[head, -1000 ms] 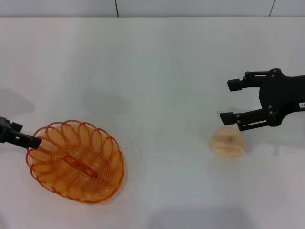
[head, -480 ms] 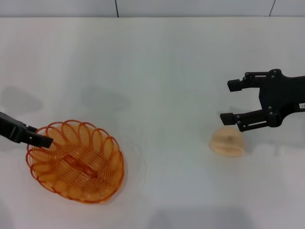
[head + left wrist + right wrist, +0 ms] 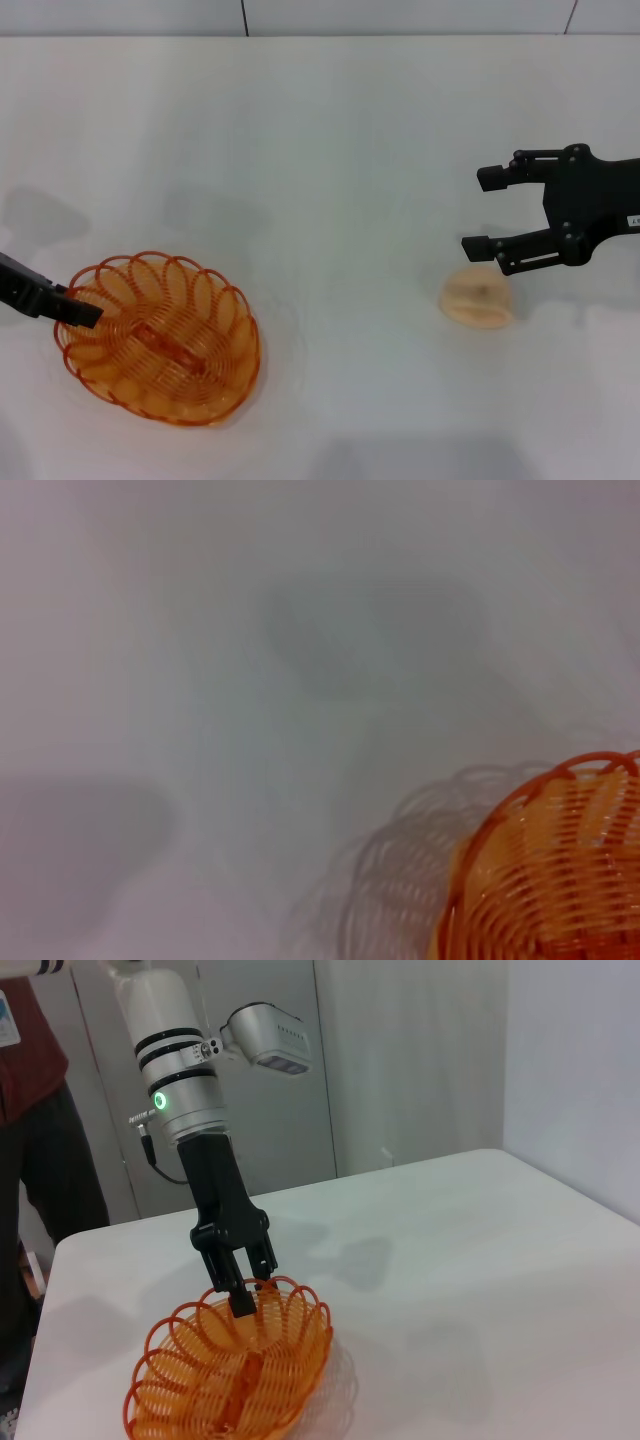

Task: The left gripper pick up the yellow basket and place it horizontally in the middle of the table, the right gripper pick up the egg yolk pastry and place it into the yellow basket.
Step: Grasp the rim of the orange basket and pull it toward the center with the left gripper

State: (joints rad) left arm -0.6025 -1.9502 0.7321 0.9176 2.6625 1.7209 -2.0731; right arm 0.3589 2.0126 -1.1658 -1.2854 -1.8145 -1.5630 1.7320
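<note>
**Yellow basket at left claw, pastry under right claw**

- Left gripper [image 3: 78, 312]: black claw on a black arm whose white-silver segment carries a lit green ring; no readable writing on it. In the right wrist view its fingertips [image 3: 243, 1302] sit at the basket's looped rim; whether they pinch the wire cannot be told.
- Yellow basket [image 3: 160, 338]: oval orange-yellow wire basket, resting upright and mouth-up on the table [image 3: 330, 150], directly at the left claw's tips. Its long axis runs diagonally in the head view, from beside that claw toward the near middle of the table.
- Right gripper [image 3: 482, 212]: black claw, fingers spread wide, holding nothing. A small white label shows on its arm; the print is too small to read.
- Egg yolk pastry [image 3: 479, 298]: pale-beige domed bun, dimple up, on the table just below and nearer than the right claw's lower finger, not touching it, well apart from the basket.
</note>
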